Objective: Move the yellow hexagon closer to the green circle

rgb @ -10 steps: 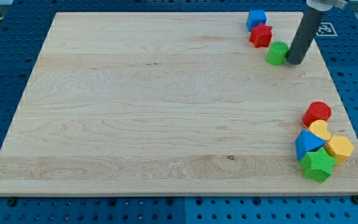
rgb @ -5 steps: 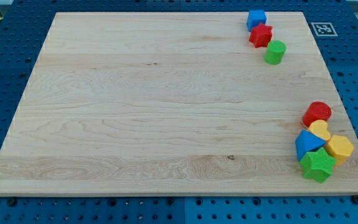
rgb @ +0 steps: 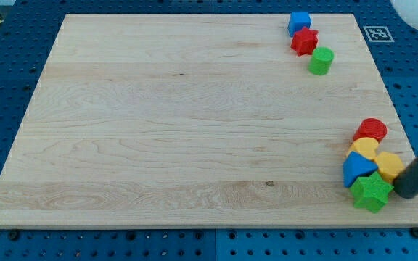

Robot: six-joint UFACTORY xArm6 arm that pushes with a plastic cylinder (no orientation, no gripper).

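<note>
My tip (rgb: pixel 403 194) sits at the lower right of the frame, near the board's right edge; the dark rod slants up from it toward the right frame edge. There are no jaws on this rod, so nothing to spread or clamp: it is a plain stick. The tip is against the lower right side of the yellow hexagon (rgb: pixel 388 166), and the rod hides part of that block. It is just right of the green star (rgb: pixel 371 192); contact with the star cannot be confirmed.

Cluster at lower right, packed with blocks touching: yellow hexagon on the right, green star at the bottom, blue triangle-like block (rgb: pixel 357 168) to the left, yellow heart (rgb: pixel 365 148) above it, red cylinder (rgb: pixel 371 130) on top.

Green circle (rgb: pixel 321 61) lies at the upper right of the frame, well apart from the hexagon, with bare wood between them. Red star (rgb: pixel 304 40) sits just up-left of it, and the blue cube (rgb: pixel 299 22) is above that, near the top edge.

All blocks rest on the wooden board (rgb: pixel 180 123), which lies on a blue perforated table (rgb: pixel 6 87). A square printed marker (rgb: pixel 375 33) shows beside the board's upper right corner.
</note>
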